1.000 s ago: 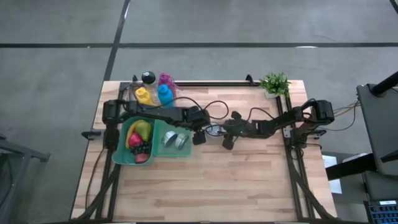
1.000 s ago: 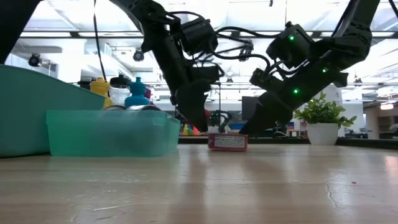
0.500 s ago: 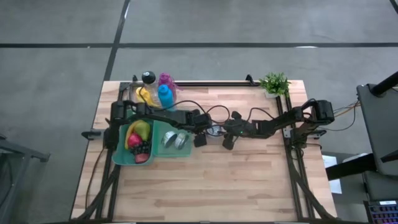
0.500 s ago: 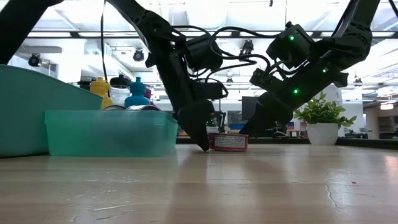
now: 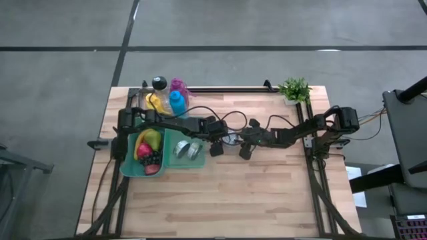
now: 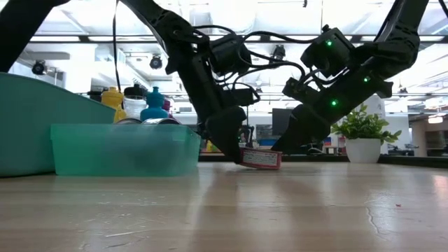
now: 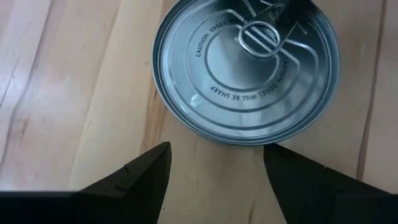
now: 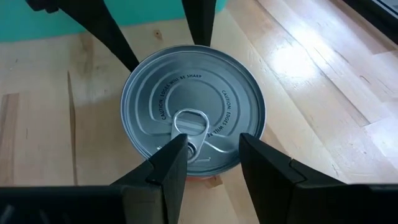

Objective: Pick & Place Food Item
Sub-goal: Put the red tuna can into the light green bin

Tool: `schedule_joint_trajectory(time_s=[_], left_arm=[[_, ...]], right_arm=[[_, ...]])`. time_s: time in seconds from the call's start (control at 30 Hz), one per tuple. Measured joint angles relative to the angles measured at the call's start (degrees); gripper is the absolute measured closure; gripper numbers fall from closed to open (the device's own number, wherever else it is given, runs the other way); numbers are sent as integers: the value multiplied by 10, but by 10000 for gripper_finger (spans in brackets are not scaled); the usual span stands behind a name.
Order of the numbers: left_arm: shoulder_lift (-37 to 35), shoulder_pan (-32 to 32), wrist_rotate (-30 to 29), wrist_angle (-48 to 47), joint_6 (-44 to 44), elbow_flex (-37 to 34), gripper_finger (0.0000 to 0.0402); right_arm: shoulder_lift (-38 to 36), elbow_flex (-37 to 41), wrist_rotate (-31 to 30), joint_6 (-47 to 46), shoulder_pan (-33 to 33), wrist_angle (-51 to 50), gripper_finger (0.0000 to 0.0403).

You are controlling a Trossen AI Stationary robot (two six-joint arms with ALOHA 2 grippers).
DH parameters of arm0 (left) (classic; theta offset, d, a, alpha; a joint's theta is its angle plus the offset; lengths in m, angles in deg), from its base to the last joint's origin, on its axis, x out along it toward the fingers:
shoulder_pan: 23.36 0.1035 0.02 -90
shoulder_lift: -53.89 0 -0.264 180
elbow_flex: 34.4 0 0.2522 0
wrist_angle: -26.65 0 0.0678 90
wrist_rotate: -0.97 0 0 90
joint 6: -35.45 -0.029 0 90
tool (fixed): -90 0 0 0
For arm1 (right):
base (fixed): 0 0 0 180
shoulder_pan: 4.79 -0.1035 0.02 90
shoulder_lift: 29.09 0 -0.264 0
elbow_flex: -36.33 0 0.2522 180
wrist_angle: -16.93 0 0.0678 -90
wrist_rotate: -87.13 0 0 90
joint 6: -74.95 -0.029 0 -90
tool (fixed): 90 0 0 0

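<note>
Change: my left pincer (image 6: pixel 227 143) has dropped against the can (image 6: pixel 260 159), tipping it.
Left pincer: released, fingers straddling the rim.
Right pincer (image 5: pixel 244 151): part open, idle beside.
Advice: seat lower, squeeze evenly.

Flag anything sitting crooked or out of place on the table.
The flat can between the two grippers sits tilted in the low view, one edge lifted off the table beside the left gripper. The right gripper hangs at its other side. Nothing else stands out.

Grey floor (image 5: pixel 60 80) (dark seams); bright ceiling lights (image 6: pixel 84 28).
</note>
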Motion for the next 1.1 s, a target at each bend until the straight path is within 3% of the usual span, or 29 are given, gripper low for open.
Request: schedule_joint_trajectory(time_s=[0.57, 0.77, 0.9, 1.1], left_arm=[[-7, -3, 0, 10, 5, 2, 137], [-9, -3, 0, 21, 4, 3, 137], [-9, -3, 0, 42, 4, 3, 137], [-9, -3, 0, 52, 2, 3, 137]], right_arm=[[-10, 0, 3, -10, -1, -3, 256], [-59, 2, 6, -19, -2, -56, 256], [-90, 2, -29, -38, -2, -125, 256], [-123, 10, -39, -23, -19, -101, 256]])
